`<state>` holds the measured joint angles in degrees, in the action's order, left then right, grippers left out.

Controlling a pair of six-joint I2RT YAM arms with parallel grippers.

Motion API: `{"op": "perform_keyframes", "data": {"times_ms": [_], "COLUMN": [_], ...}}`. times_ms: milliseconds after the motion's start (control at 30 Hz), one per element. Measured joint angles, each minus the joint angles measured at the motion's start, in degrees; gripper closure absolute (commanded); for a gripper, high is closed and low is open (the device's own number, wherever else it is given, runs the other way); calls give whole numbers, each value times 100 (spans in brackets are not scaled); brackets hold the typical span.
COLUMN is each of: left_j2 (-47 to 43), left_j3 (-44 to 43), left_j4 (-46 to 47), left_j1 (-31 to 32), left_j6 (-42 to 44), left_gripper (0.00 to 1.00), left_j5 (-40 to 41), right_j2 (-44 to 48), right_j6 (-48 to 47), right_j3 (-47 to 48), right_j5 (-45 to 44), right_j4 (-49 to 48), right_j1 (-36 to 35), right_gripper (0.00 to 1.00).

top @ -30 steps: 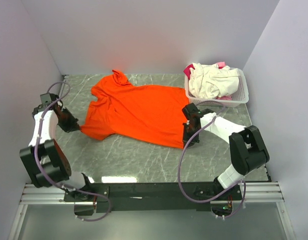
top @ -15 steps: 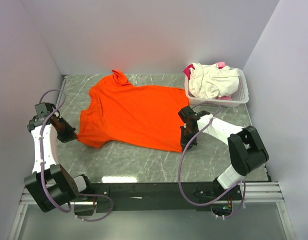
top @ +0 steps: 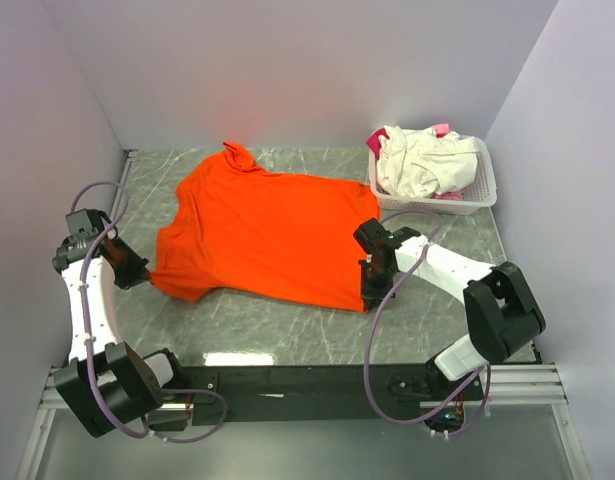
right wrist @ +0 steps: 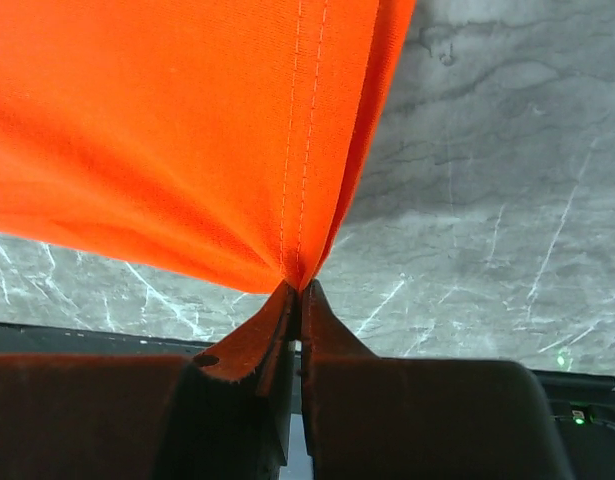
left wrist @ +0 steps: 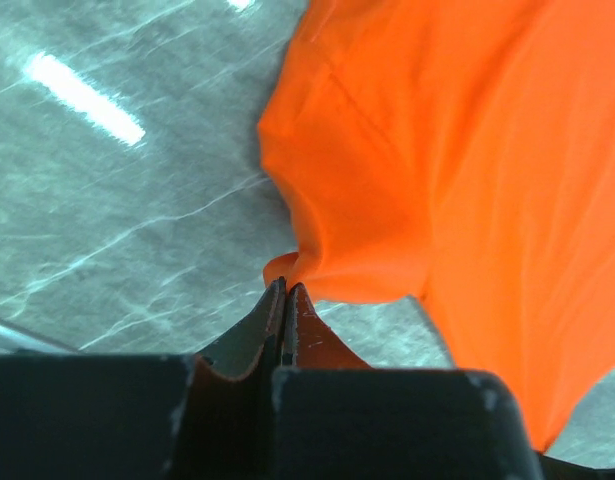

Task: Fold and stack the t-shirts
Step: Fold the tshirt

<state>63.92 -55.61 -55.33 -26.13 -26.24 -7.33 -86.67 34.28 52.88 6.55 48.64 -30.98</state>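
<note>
The large orange t-shirt (top: 262, 230) lies spread on the grey marble table, its far sleeve bunched at the far left. My left gripper (top: 144, 276) is shut on the shirt's left sleeve edge; in the left wrist view (left wrist: 286, 287) the cloth (left wrist: 437, 160) runs from the closed tips. My right gripper (top: 366, 300) is shut on the hem corner at the near right; in the right wrist view (right wrist: 297, 288) the stitched hem (right wrist: 187, 130) fans out from the tips. Cream-white (top: 419, 160) and pink (top: 442, 129) t-shirts are heaped in the basket.
The white slatted basket (top: 483, 186) stands at the far right corner. Grey walls close in the back and both sides. Bare marble (top: 267, 325) shows in front of the shirt, up to the black rail (top: 287, 380) at the near edge.
Both grippers have drawn the orange shirt nearer. The left arm swung outward and nearer, the right gripper moved slightly nearer, and the shirt lies more stretched between them.
</note>
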Motion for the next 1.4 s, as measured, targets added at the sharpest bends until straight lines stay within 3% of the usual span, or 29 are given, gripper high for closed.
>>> {"op": "perform_keyframes", "data": {"times_ms": [433, 867, 1400], "left_j2": [1130, 3005, 4937], "left_j3": [-638, -2273, -4350], "left_j4": [828, 1408, 1497], "left_j1": [385, 1126, 1327], "left_j6": [-387, -654, -894], "left_gripper": [99, 99, 99], "left_j5": [-560, -962, -1263], "right_j2": [-459, -1425, -2817], "right_j6": [-114, -498, -837], "right_j3": [621, 1937, 3665], "right_j5": [-254, -236, -201], "right_j4": [188, 295, 627], "right_j1": [208, 1023, 1537], "right_gripper": [100, 100, 100]}}
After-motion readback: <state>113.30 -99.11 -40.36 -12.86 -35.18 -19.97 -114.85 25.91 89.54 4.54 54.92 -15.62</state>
